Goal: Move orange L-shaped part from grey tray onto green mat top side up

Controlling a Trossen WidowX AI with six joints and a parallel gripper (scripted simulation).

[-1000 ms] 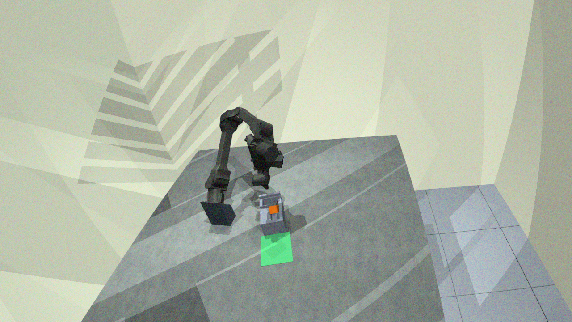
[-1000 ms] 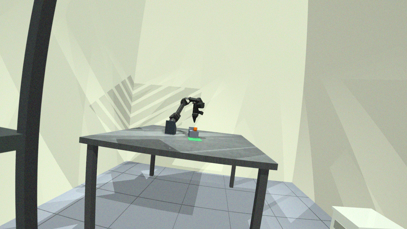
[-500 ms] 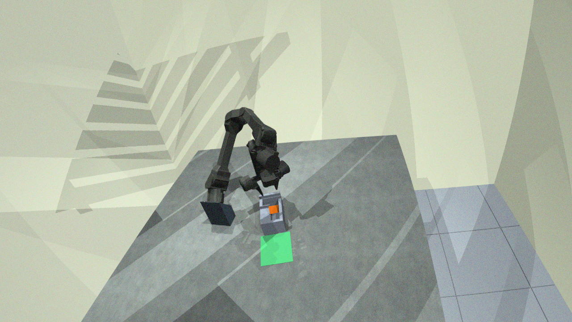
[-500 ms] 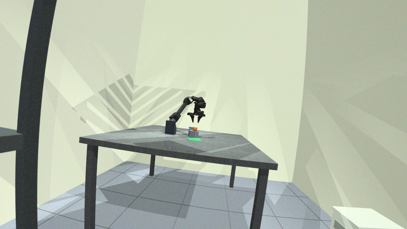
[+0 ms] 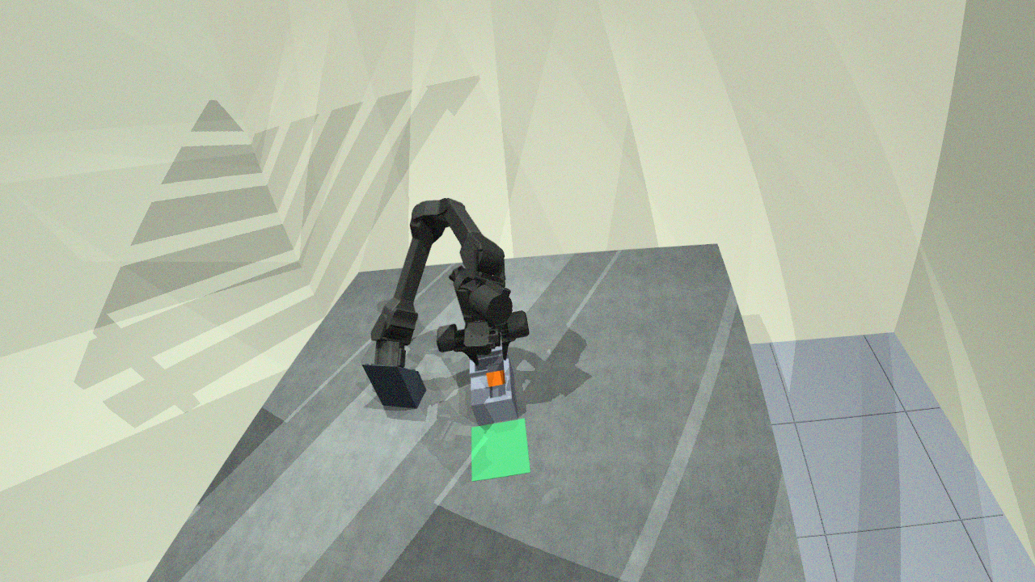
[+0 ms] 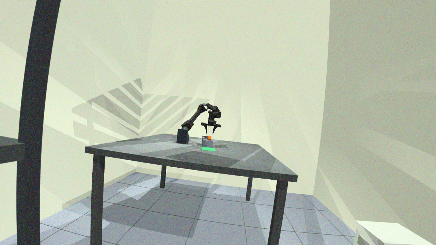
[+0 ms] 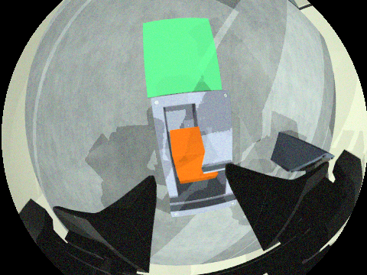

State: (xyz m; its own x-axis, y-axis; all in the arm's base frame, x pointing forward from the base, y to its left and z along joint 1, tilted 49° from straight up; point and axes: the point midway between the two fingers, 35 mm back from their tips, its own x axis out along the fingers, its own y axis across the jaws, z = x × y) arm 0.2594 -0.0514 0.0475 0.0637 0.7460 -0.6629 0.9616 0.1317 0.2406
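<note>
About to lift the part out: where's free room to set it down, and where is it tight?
The green mat, bordering the tray's end away from the arm, shows nothing on it. It is crowded at the tray's other end: the open gripper hangs over the orange part, with the arm base beside.

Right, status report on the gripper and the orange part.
Gripper open, empty, above the tray. Orange part in its pocket, one end tipped up. Green mat unoccupied. Nothing in the way.

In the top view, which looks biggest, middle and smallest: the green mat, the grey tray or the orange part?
1. Green mat, though it lies nearer the camera.
2. Grey tray, partly hidden by the gripper.
3. Orange part, clearly smallest.
</note>
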